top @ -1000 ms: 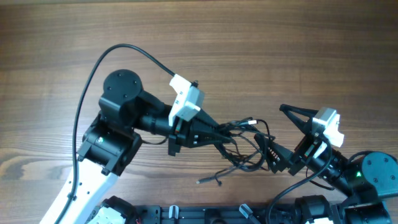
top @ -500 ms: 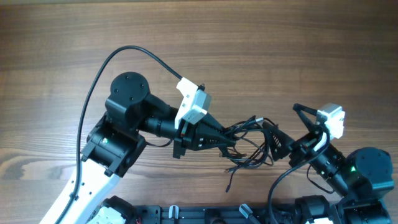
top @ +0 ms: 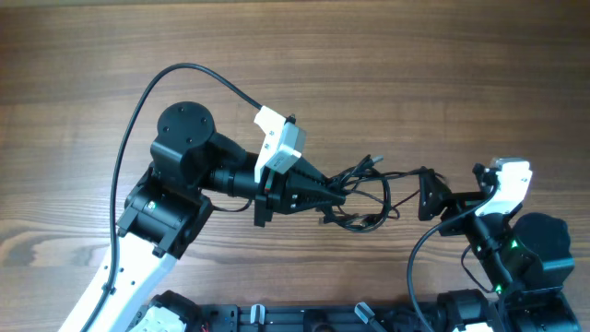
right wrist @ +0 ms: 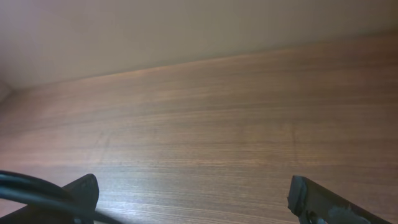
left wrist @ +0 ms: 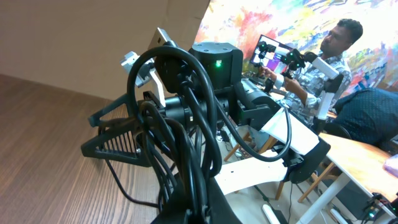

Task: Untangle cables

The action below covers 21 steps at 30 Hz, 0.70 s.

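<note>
Wood-grain desk (top: 415, 55) fills the overhead view. The left arm (top: 184, 166) reaches in from the near left and the right arm (top: 525, 254) sits at the near right edge.

The left gripper (top: 334, 194) is pressed together, pinching the cables (top: 367, 198), which hang as a dark bundle just right of its tip, about mid-desk. The right gripper (top: 454, 189) is spread wide and holds nothing; its wrist view shows bare desk between the fingers. Two thin strands run from the bundle towards the right gripper's near finger. I cannot tell whether they touch or hook that finger.

The risk, as I judge it, is a snag. If either strand has caught on that finger, any pull to the right would cinch the loops tighter, or drag the bundle out of the left gripper. That gripper also seems to clamp several strands at once, so none can slide free.

Against a second ago, the right gripper has left the bundle and backed off to the right. The loose end that trailed towards the near edge is gone, and the bundle looks more compact.
</note>
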{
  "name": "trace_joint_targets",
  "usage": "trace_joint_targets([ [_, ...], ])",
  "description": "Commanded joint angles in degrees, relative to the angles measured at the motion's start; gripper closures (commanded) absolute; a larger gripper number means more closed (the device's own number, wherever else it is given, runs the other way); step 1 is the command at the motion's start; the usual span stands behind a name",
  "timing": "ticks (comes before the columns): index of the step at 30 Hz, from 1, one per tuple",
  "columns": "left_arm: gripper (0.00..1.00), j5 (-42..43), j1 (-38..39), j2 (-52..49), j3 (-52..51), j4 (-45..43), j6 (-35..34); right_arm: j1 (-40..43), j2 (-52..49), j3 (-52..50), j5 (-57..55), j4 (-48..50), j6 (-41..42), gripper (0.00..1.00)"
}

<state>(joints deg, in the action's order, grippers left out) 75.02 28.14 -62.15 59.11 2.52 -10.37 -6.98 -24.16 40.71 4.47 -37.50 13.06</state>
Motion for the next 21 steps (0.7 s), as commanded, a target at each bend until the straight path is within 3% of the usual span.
trace_joint_targets([
  [1, 0.96, 1.09, -0.33, 0.37, 0.96, -0.63, 0.98, 0.2, -0.37, 0.07, -1.16, -0.33, 1.33, 0.0],
  [3, 0.96, -0.68, -0.33, 0.37, 0.96, -0.59, 0.96, 0.2, -0.37, 0.07, 2.03, -0.42, -1.01, 0.0],
  [6, 0.96, -0.96, -2.08, 0.37, 0.96, -0.15, 0.94, 0.2, -0.37, 0.07, -7.69, -3.43, -0.52, 0.0],
  [8, 0.96, -0.96, -4.13, 0.37, 0.96, 0.76, 0.94, 0.2, -0.37, 0.07, -16.44, -6.62, 4.68, 0.0],
  [11, 0.96, -0.96, -6.54, 0.37, 0.96, 1.14, 0.94, 0.2, -0.37, 0.07, -16.48, -6.64, 5.35, 0.0],
  [14, 0.96, -1.14, -6.91, 0.37, 0.96, 1.16, 0.96, 0.2, -0.37, 0.07, -3.67, -4.96, -2.34, 0.0],
  [16, 0.96, -7.56, -6.91, 0.35, 0.96, 3.13, 0.96, 0.2, -0.37, 0.07, 11.19, -4.0, -10.38, 0.0],
  [18, 0.96, -17.81, -6.88, 0.35, 0.96, 8.02, 1.77, 0.2, -0.37, 0.09, 19.17, -2.34, -11.74, 0.0],
  [21, 0.96, -22.27, -6.78, 0.37, 0.96, 13.75, 8.09, 0.2, -0.37, 0.13, 25.86, 0.96, -11.21, 0.0],
])
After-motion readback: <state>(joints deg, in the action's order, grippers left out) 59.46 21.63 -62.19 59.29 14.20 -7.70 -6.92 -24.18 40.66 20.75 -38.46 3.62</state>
